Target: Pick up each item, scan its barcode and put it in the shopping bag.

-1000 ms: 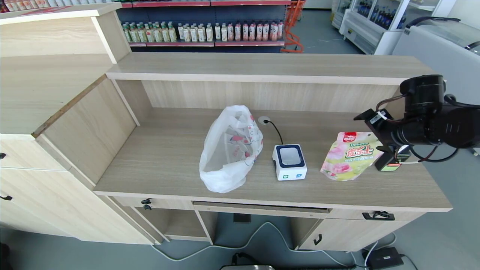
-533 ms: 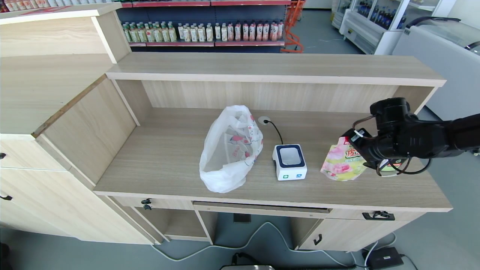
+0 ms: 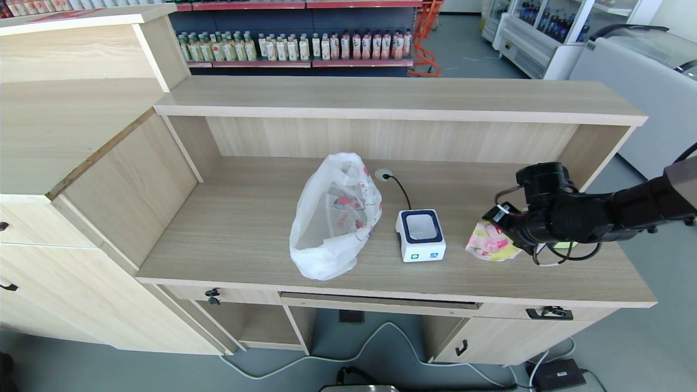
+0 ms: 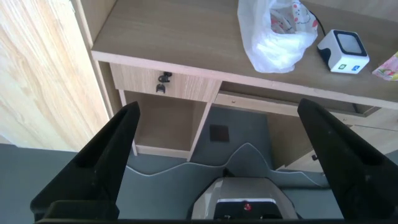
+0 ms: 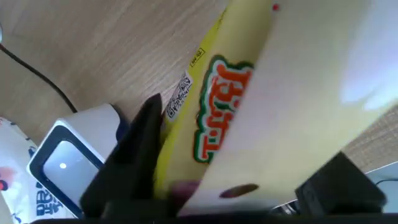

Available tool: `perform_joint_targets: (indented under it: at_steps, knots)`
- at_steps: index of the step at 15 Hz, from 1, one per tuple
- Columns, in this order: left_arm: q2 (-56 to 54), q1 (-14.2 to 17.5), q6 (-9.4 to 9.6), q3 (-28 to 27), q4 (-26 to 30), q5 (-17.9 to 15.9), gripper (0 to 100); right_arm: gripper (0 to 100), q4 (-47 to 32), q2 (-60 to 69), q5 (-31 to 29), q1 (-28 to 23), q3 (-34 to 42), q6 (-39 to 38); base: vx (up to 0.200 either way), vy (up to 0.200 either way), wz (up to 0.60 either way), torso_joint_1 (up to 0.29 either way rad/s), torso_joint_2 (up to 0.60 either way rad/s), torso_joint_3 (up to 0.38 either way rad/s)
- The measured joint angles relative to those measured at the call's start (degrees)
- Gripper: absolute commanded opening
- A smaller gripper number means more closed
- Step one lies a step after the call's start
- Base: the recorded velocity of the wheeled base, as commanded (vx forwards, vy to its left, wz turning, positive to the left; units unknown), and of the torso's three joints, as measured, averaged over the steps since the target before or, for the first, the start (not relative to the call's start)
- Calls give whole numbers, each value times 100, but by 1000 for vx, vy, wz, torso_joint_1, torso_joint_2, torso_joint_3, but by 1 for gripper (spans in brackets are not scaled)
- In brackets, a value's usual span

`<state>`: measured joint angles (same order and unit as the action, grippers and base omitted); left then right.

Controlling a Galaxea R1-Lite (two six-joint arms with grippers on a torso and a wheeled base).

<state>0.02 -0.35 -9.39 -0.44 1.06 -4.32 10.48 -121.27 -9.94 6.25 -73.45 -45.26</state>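
Note:
A pink and green snack pouch lies flat on the wooden counter, right of the white barcode scanner. My right arm is low over the pouch and covers most of it. In the right wrist view the pouch is very close, and my right gripper is open with one finger on each side of it. The white shopping bag slumps left of the scanner, mouth open upward. My left gripper hangs open and empty in front of the counter.
A black cable runs from the scanner to a grommet at the back. A raised shelf overhangs the rear of the counter, with side walls at both ends. Drawers and handles line the counter's front.
My right arm has dropped and swung left from above the counter's right end down onto the pouch, now hiding most of it. The bag and scanner have not moved.

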Motion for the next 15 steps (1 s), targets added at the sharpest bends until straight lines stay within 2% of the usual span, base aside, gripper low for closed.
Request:
perform_joint_targets:
  at_steps: [7,10,11,12,15]
  knots:
    - [0,0,2,0,0,0,100,0,46,-201,-311,-48,73,1359,0,0,0,0,0,0]
    - [0,0,0,0,0,0,100,0,323,-48,-311,-100,143,1770,0,0,0,0,0,0]
    - [0,0,0,0,-2,0,100,0,449,99,-144,-140,157,1899,0,0,0,0,0,0]
    - [0,0,0,0,0,0,100,0,511,335,347,-188,176,2007,0,0,0,0,0,0]
    - [0,0,0,0,-2,0,100,0,311,1320,2480,-430,101,2214,0,0,0,0,0,0]
